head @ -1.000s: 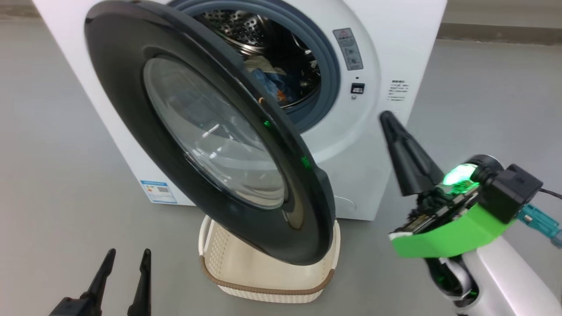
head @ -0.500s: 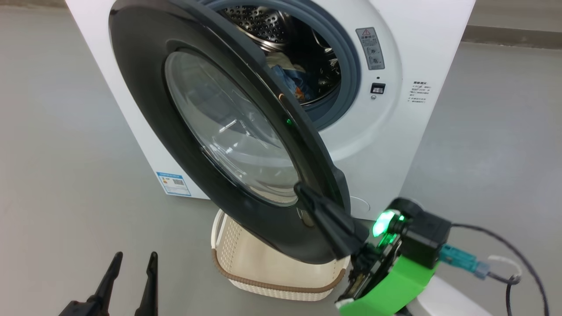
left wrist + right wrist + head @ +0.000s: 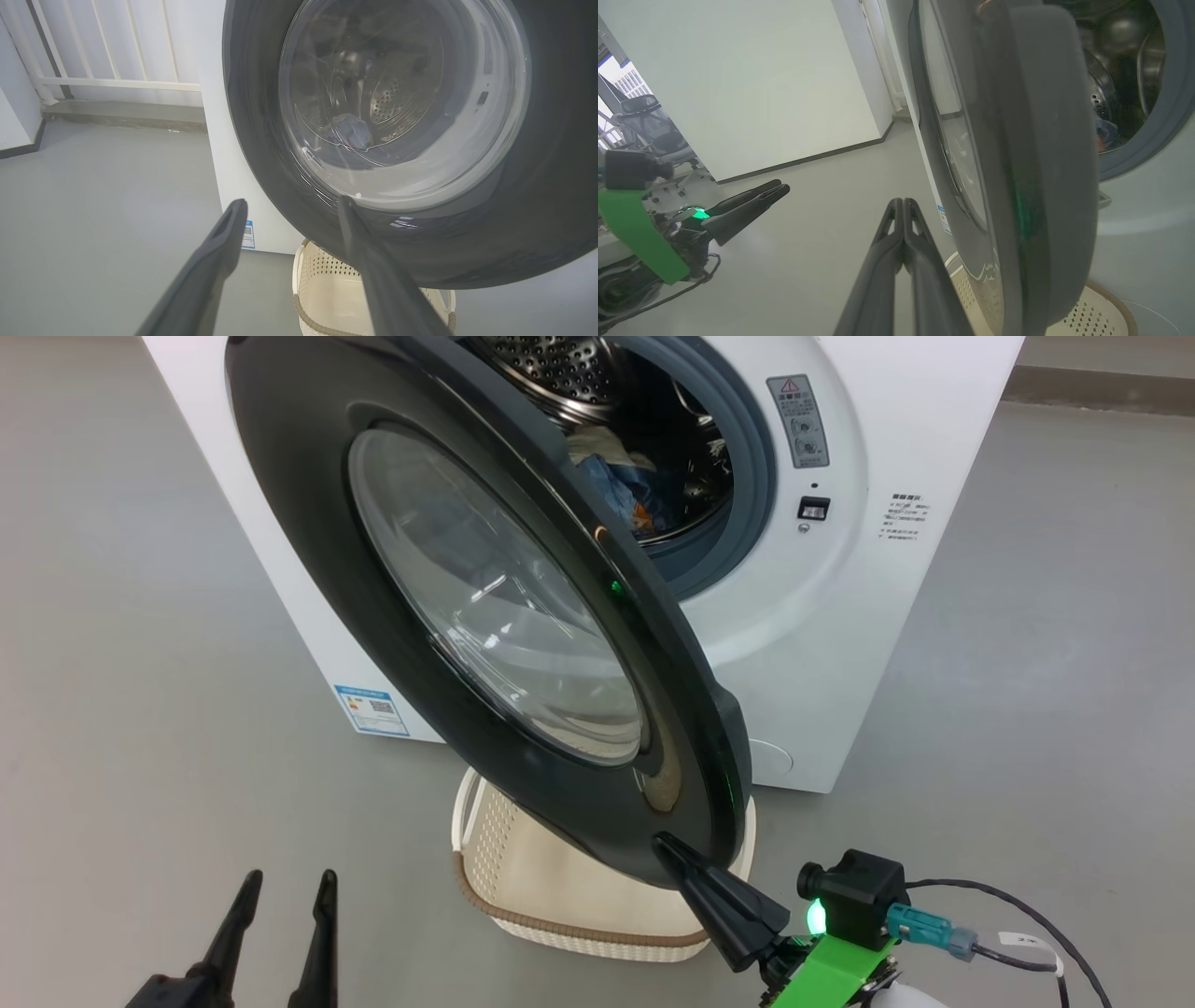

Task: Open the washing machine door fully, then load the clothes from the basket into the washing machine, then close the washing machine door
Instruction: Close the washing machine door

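Washing machine (image 3: pixel 840 644): a white front-loader with its drum mouth uncovered at the upper right of the head view.
Door (image 3: pixel 485 607): hinged on the robot's left and standing about half open. Its outer face and glass bowl are turned towards the robot, and its free edge hangs above the basket.
Basket (image 3: pixel 560 926): on the floor (image 3: pixel 140 756) just in front of the machine, partly under the door. What shows of its inside looks empty.
Clothes (image 3: pixel 621 485): blue, cream and orange fabric lying inside the drum, seemingly back from the rubber seal.
Right claw (image 3: pixel 665 845): fingers pressed together, holding nothing. The tip is at the door's lower free edge, on the outer side, and I cannot tell whether it touches.
Left claw (image 3: pixel 289 879): fingers spread wide and empty, low at the left, well apart from the door.
Step in hand: probably closing the door, since the load seems to be in.
Doing it well: press the closed fingers on the black rim near the free edge, far from the hinge and off the glass. Follow the door's swing rather than a straight line, and carry on until the catch meets the latch slot (image 3: pixel 814 508).
Risks: the tip may skid on the glossy rim or dip into the basket, and fabric may get trapped at the seal.
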